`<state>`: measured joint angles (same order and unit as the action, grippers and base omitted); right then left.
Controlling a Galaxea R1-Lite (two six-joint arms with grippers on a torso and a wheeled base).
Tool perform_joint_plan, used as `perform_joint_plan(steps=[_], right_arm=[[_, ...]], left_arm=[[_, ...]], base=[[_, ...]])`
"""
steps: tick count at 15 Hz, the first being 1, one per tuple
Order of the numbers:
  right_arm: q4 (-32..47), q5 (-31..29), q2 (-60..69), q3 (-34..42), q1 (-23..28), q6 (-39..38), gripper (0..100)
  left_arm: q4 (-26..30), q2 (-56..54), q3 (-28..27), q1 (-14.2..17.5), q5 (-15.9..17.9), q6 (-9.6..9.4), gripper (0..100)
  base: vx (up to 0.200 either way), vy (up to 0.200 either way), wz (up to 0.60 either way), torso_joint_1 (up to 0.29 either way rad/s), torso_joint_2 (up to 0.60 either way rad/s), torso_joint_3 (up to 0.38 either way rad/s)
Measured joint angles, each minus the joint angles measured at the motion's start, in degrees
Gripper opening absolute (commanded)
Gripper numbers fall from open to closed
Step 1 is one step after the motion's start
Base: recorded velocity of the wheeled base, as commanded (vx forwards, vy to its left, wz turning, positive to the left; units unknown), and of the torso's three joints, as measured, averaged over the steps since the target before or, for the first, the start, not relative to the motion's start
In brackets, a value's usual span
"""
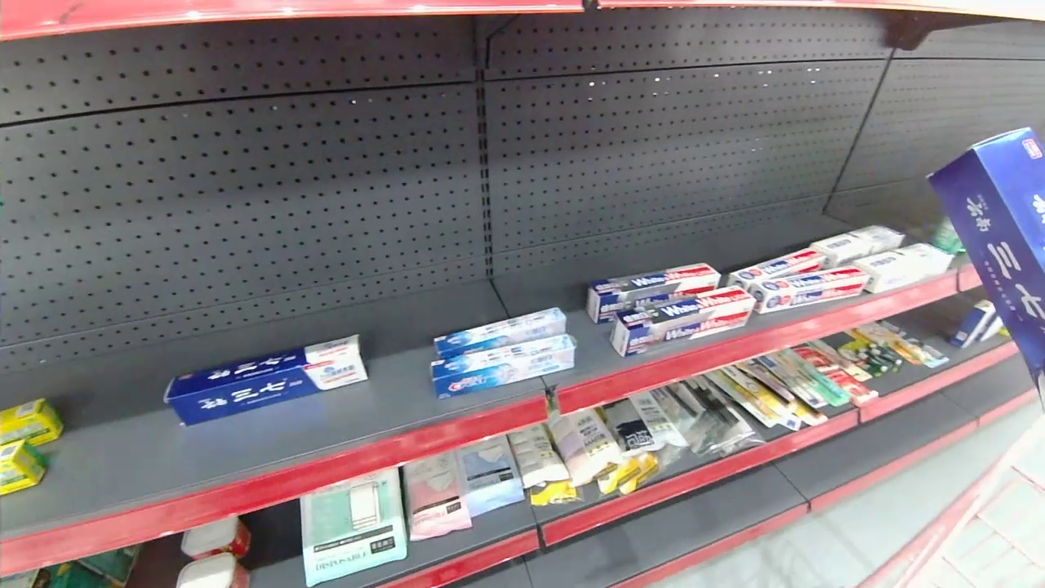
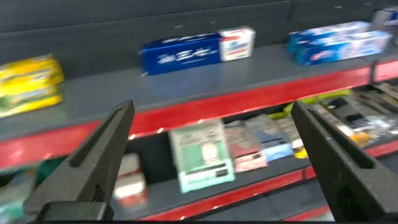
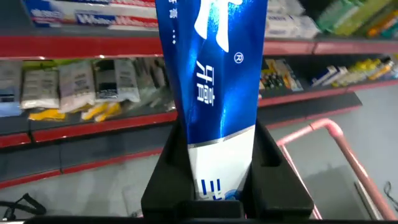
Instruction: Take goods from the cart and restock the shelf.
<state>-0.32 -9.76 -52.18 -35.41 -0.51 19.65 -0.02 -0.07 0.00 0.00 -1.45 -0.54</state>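
Observation:
A dark blue toothpaste box (image 1: 1000, 229) is held up at the right edge of the head view, standing above the shelf's right end. In the right wrist view my right gripper (image 3: 217, 158) is shut on this blue box (image 3: 214, 81), which rises between the black fingers. A matching blue toothpaste box (image 1: 265, 377) lies on the grey shelf board (image 1: 245, 445) at the left. My left gripper (image 2: 214, 152) is open with nothing between its fingers, facing the shelf below that lying blue box (image 2: 196, 51).
Light blue boxes (image 1: 502, 353) and red-white-blue boxes (image 1: 682, 306) lie along the shelf, white boxes (image 1: 886, 257) at the right end, yellow packs (image 1: 24, 441) at the left. Packets fill the lower shelf (image 1: 571, 457). A pink cart frame (image 3: 339, 146) stands at the lower right.

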Motion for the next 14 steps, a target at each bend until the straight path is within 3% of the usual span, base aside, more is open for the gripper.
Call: perform_joint_plan(steps=[7, 11, 14], right_arm=[[-0.2, 1.74, 0.91, 2.32, -0.09, -0.06, 0], [-2.47, 13.26, 2.36, 3.06, -0.59, -7.61, 0], [-9.89, 14.65, 2.93, 6.12, 0.27, -10.02, 0]], left_arm=[[0.02, 0.0, -0.02, 0.0, 0.0, -0.01, 100], [0.02, 0.02, 0.0, 0.0, 0.28, -0.06, 100], [-0.05, 0.02, 0.0, 0.0, 0.34, -0.2, 100]], base=[[0.0, 0.0, 0.0, 0.0, 0.0, 0.0], [0.0, 0.0, 0.0, 0.0, 0.0, 0.0], [0.0, 0.0, 0.0, 0.0, 0.0, 0.0]])
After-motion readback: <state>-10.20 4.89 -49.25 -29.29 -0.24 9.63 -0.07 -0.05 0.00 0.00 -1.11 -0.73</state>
